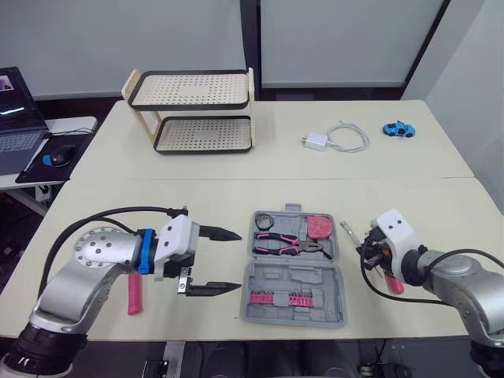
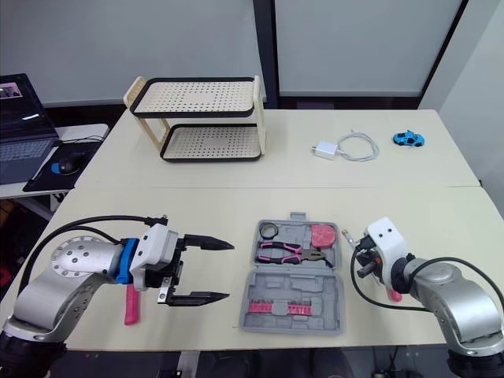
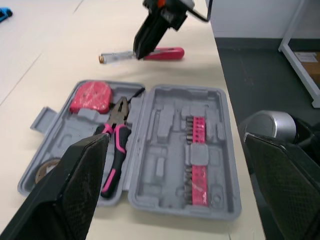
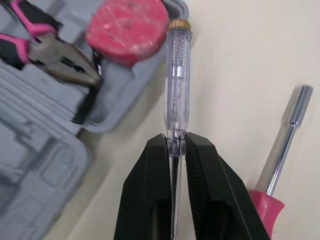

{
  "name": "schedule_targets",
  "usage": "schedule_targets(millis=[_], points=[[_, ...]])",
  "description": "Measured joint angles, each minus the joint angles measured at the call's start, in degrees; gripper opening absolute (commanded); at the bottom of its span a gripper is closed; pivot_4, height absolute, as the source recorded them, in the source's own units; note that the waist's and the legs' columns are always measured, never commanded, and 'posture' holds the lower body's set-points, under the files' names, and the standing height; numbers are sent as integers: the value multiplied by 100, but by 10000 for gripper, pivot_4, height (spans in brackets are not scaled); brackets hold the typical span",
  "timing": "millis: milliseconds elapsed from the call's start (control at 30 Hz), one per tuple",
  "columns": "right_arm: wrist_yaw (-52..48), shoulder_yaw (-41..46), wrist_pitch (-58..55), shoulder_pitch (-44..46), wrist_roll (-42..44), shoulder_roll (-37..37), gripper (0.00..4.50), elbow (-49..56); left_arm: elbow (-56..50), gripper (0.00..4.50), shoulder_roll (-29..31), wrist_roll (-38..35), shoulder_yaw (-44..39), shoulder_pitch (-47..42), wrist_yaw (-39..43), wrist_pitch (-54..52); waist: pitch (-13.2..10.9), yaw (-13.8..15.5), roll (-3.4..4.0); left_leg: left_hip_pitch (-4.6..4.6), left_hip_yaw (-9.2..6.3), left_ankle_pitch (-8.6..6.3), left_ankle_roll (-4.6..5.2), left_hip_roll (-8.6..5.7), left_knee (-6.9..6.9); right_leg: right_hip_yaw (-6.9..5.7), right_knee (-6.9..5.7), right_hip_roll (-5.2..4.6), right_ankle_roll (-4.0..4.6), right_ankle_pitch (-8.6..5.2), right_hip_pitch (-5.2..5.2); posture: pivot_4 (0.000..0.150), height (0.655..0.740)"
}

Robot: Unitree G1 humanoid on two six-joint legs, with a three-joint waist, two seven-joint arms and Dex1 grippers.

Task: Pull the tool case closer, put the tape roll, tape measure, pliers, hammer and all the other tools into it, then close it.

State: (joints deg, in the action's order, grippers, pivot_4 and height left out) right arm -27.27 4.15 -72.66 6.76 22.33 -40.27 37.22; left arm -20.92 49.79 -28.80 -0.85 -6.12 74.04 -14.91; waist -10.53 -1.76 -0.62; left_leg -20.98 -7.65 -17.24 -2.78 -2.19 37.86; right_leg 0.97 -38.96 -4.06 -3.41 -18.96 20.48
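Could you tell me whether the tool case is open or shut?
Open: the tool case lies spread flat, with the pliers showing inside.

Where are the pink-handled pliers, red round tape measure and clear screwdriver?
pink-handled pliers (image 3: 118, 140), left wrist view, pink handle.
red round tape measure (image 1: 320, 227), left eye view, top face.
clear screwdriver (image 4: 178, 75), right wrist view, transparent barrel.
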Motion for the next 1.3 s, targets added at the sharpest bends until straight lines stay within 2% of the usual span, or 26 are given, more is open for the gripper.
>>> schedule_targets(millis=[133, 200, 300, 467, 700, 833, 1033, 1300], points=[[-690, -316, -12, 414, 357, -1185, 1529, 693, 297, 45000, 354, 140, -155, 317, 260, 206, -3, 1, 5, 0, -2, -1, 1, -1, -3, -5, 3, 0, 0, 0, 0, 1500, 7400], [-1051, -772, 220, 629, 400, -1655, 1529, 935, 393, 45000, 453, 278, -162, 423, 361, 381, -4, 0, 3, -1, -2, -1, 1, 0, -3, -7, 4, 1, 0, 0, 0, 1500, 7400], [-1421, -1495, 416, 1046, 413, -1889, 1529, 1044, 577, 45000, 524, 542, -165, 528, 421, 692, -4, -8, 2, -1, 3, -1, 1, 5, -2, -3, 4, -1, 0, 0, 1, 1500, 7400], [-1638, -2679, 454, 2006, 259, -1777, 1529, 951, 695, 45000, 503, 784, -89, 480, 414, 1018, -5, -6, 1, -3, 0, -1, 1, 8, -1, -5, 4, -2, 0, 0, 4, 1500, 7400], [-1632, -4167, 607, 2810, -397, -1170, 1529, 383, 677, 45000, 491, 875, 135, 333, 409, 1030, -4, -9, 1, -38, 0, 1, -2, 7, 5, -4, -8, -2, 1, 1, 49, 1500, 7400], [-1663, -4660, 768, 3099, -755, -912, 1529, 17, 653, 45000, 490, 884, 187, 299, 405, 1020, -2, -12, 0, -79, -3, 13, -21, 7, 13, -7, -15, -1, 2, 3, 90, 1500, 7400], [-1777, -5155, 1131, 3374, -1248, -490, 1529, -516, 564, 45000, 489, 896, 289, 243, 379, 1008, -2, -13, 0, -86, -4, 15, -25, 5, 9, -9, -12, -2, 2, 3, 97, 1500, 7400], [-1916, -5401, 1497, 3398, -1710, -124, 1529, -1020, 535, 45000, 470, 910, 316, 222, 283, 994, -1, -16, -1, -85, -4, 15, -24, 0, 13, -8, -16, -1, 2, 3, 96, 1500, 7400]])
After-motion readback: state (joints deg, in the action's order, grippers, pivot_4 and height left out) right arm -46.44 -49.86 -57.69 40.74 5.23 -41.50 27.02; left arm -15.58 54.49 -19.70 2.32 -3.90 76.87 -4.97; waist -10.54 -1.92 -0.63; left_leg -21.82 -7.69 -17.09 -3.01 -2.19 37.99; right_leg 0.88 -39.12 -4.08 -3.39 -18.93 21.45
